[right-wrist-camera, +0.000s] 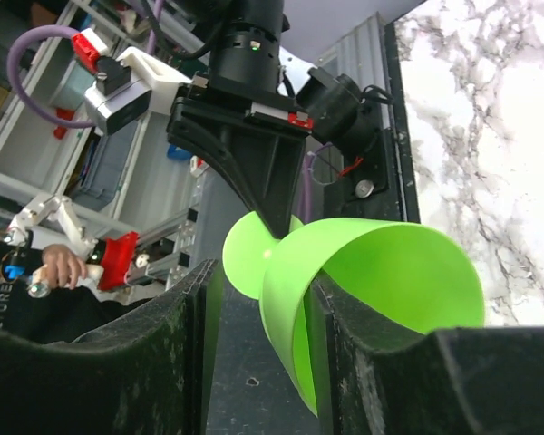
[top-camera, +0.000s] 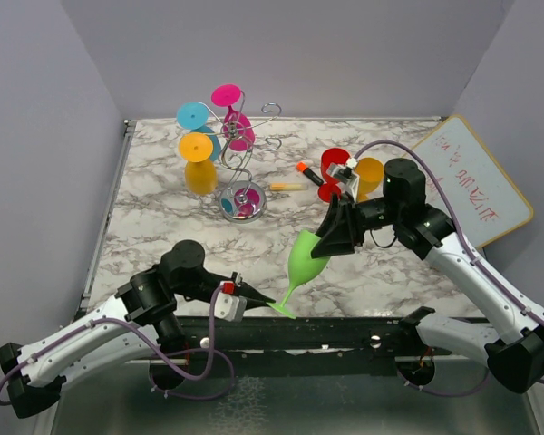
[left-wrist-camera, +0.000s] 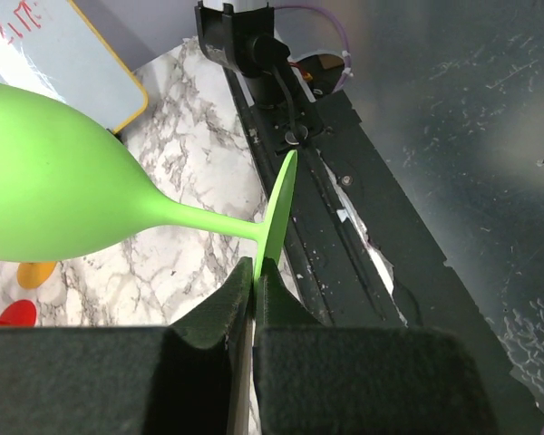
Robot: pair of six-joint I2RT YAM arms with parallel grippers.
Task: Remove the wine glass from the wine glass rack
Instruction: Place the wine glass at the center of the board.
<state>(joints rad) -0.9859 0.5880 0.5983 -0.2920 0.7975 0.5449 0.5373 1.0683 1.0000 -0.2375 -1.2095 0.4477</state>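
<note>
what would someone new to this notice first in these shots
A bright green wine glass tilts near the front edge of the table, its foot pinched by the left gripper and its bowl between the jaws of the right gripper. Behind on the left, a chrome wine glass rack carries cyan, magenta and orange glasses.
</note>
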